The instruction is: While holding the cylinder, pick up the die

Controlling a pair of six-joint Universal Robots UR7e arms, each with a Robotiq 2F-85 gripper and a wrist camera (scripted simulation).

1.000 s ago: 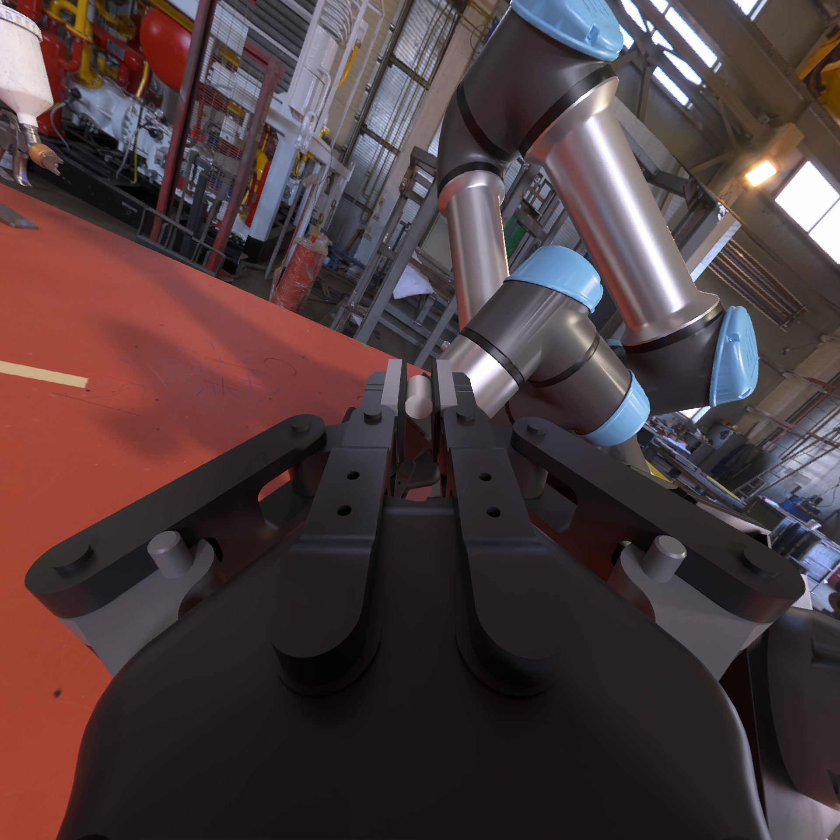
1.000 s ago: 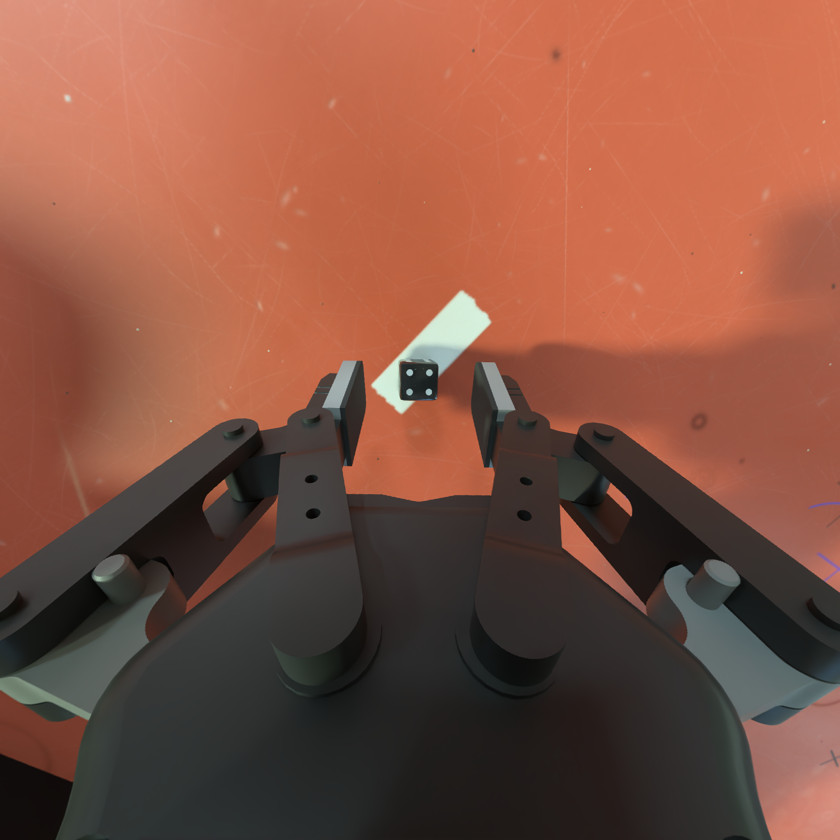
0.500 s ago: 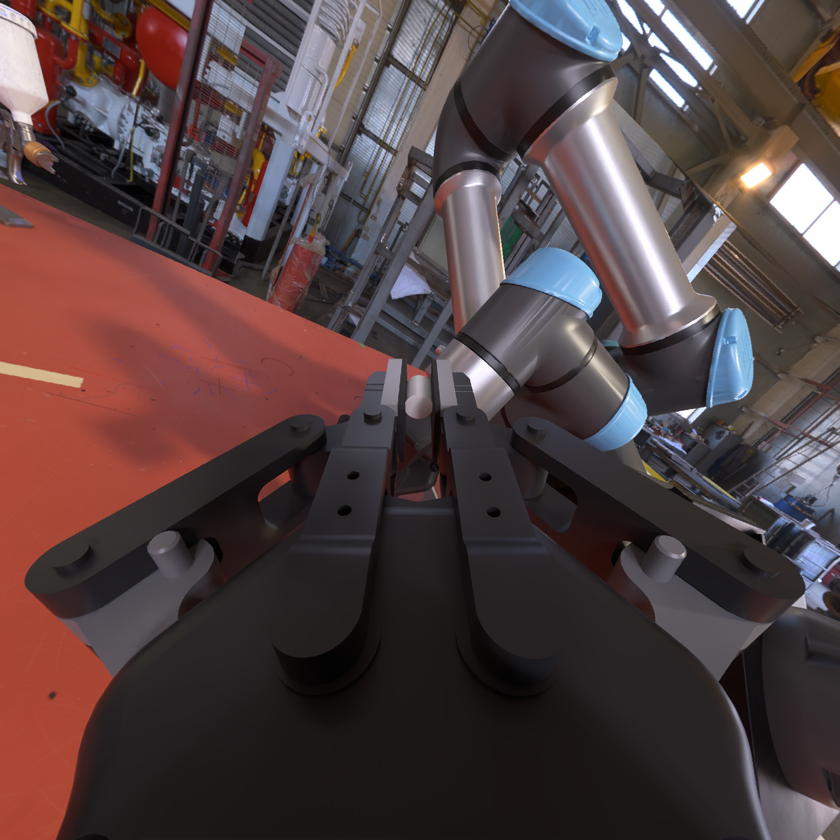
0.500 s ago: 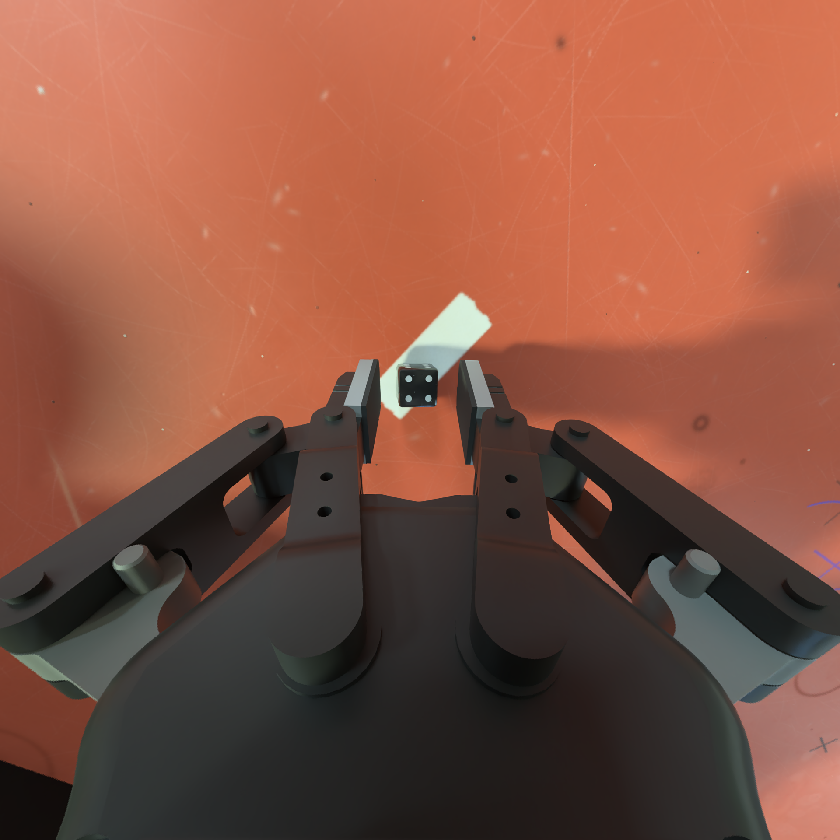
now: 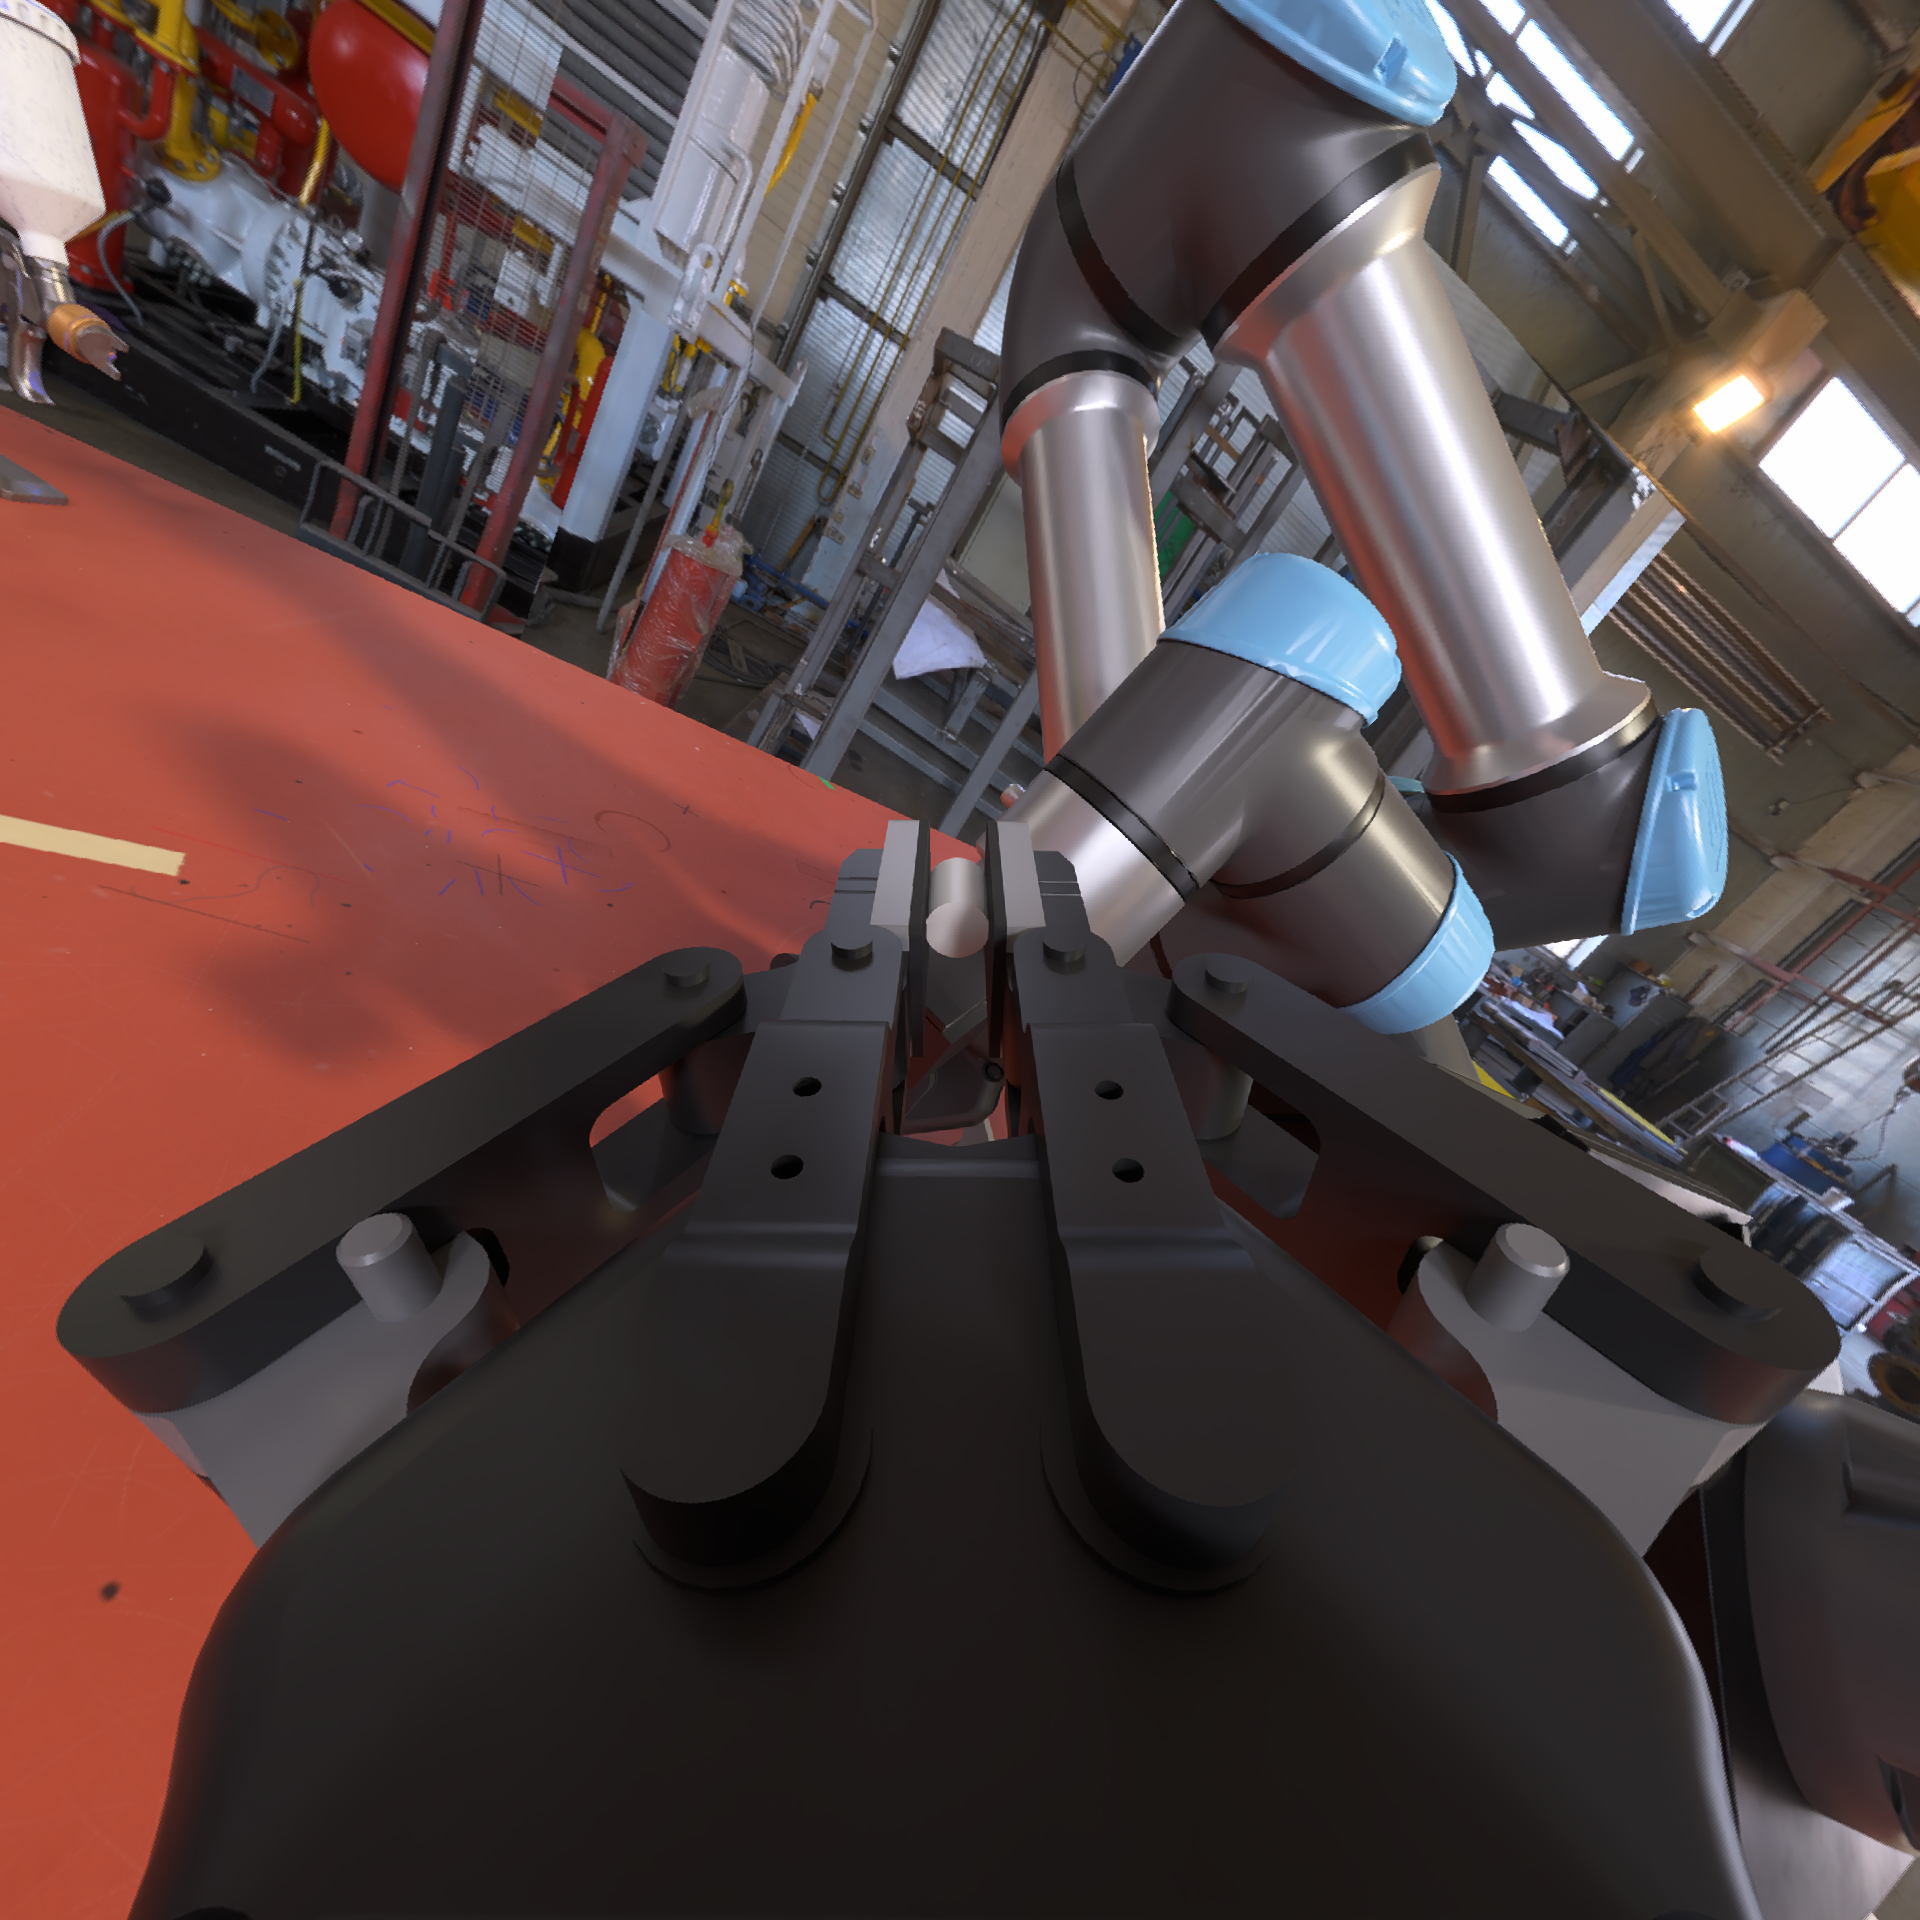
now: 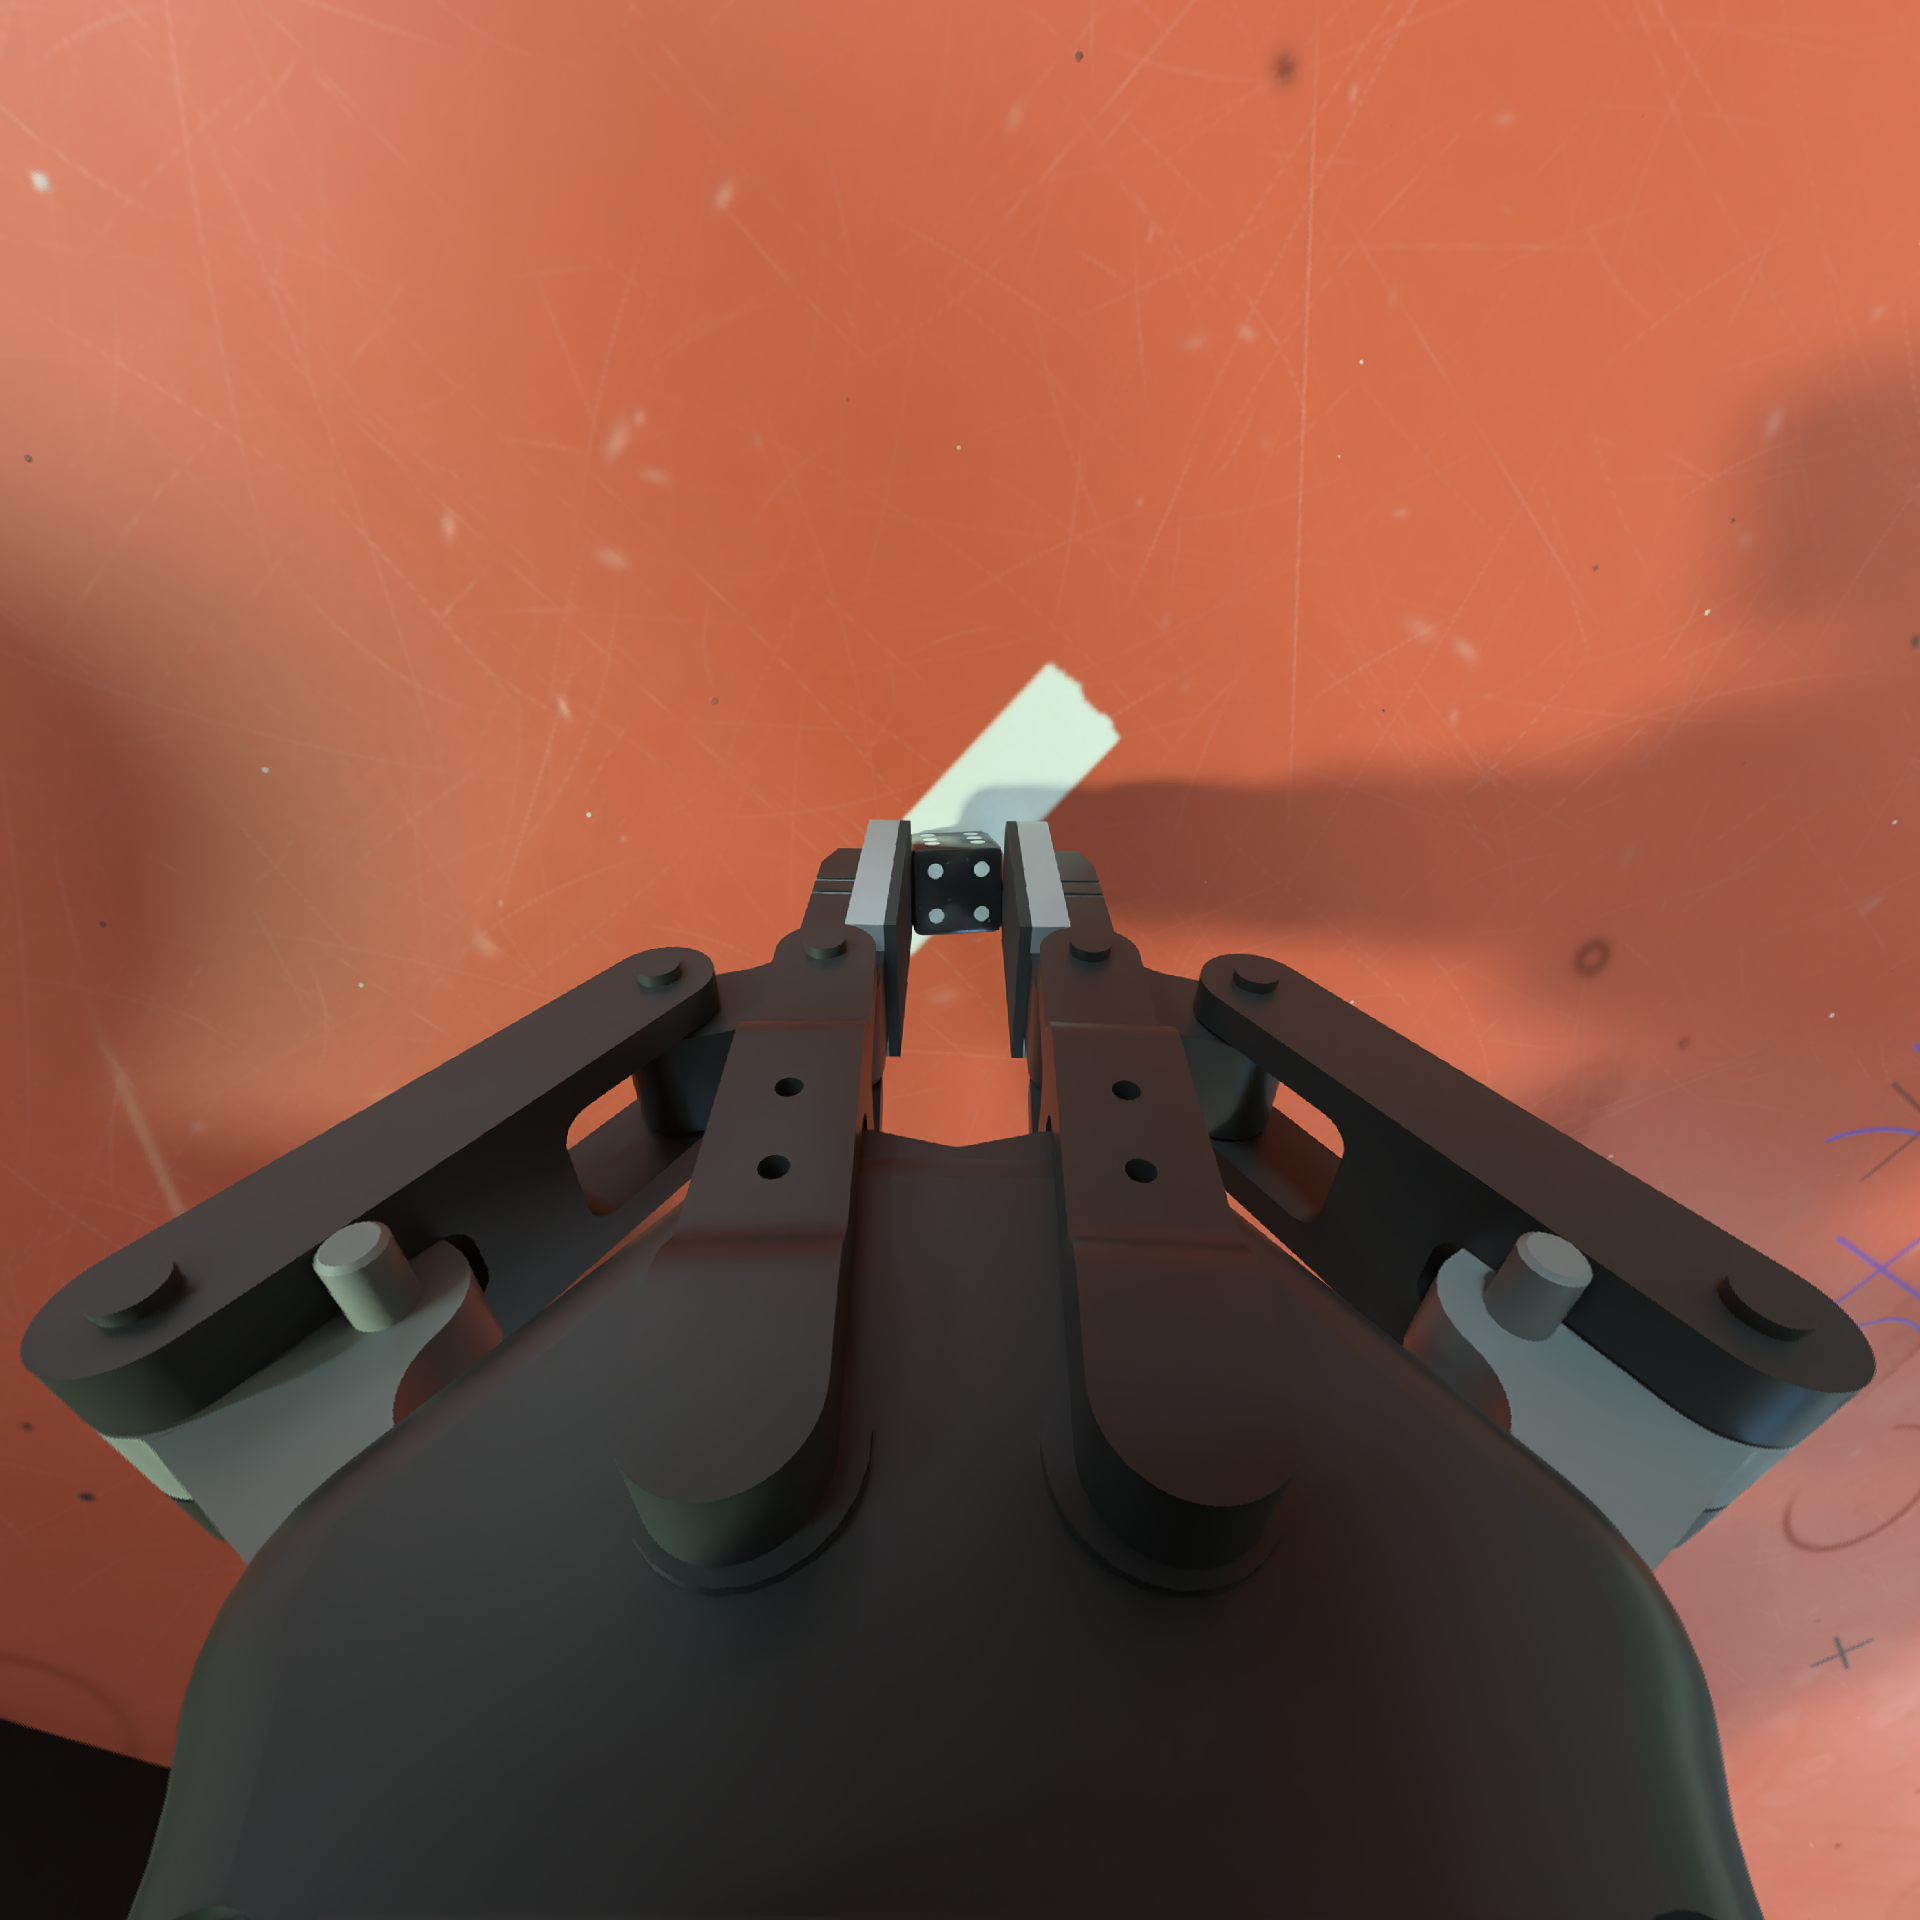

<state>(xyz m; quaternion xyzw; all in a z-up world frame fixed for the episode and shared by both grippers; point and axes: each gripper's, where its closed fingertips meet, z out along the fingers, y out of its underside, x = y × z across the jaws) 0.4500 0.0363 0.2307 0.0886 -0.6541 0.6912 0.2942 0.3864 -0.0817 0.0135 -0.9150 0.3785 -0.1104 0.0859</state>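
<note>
Two arms filled my feeds, and beneath both of them lay the biggest thing in sight, the scratched red surface (image 6: pixel 1351 364), running out to a cluttered workshop hall in the left wrist view. Against that hall stood the other arm (image 5: pixel 1351 436), silver tubes and dark joints with pale blue caps, bent down toward the surface just beyond my left pincer's tips.

My left pincer (image 5: pixel 957 902) was clamped on the cylinder (image 5: pixel 956 914) — a short, off-white piece whose round end faced the camera, held off the surface between the two grey pads (image 5: pixel 891 873).

My right pincer (image 6: pixel 957 885) pointed straight down at the surface. Its pads (image 6: pixel 878 873) pressed on either side of the die (image 6: pixel 957 891), so I read it as gripping the die, though I could not tell whether the die was touching the surface or raised. A pale strip of tape (image 6: pixel 1029 743) lay flat just past the tips, partly under their shadow. The die itself was black with white pips, its four-pip face toward the camera — smallest item of the lot.
</note>
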